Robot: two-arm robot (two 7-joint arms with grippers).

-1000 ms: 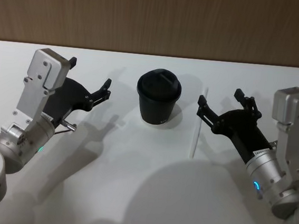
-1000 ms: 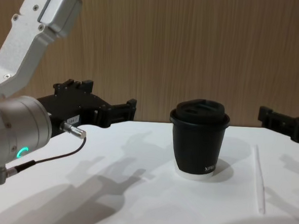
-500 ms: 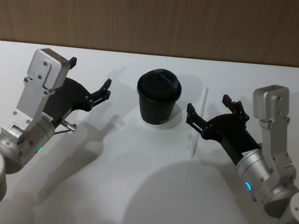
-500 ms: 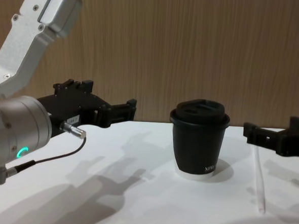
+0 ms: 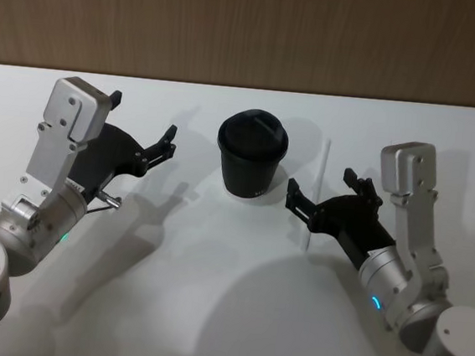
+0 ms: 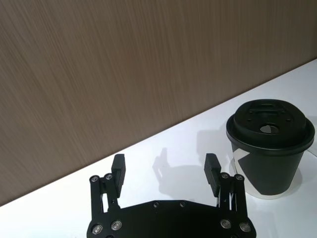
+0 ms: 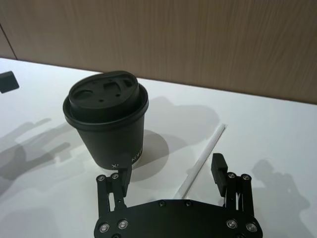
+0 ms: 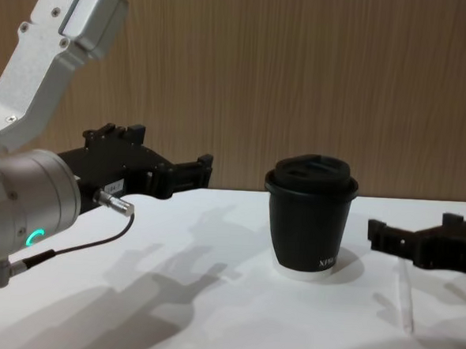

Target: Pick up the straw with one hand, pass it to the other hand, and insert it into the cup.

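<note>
The black lidded cup stands upright mid-table, and it also appears in the chest view and both wrist views. Right of it the thin white straw lies flat on the table, pointing away from me. My right gripper is open and hovers low over the straw's middle, one finger on each side, with the straw untouched. Left of the cup, my left gripper stays open with nothing in it, raised above the table.
A wooden wall runs along the far edge of the white table. The left gripper's black cable and silver plug hang beside its wrist.
My right gripper has moved left toward the cup and come down, so its open fingers now straddle the straw. The left arm, cup and straw have not moved.
</note>
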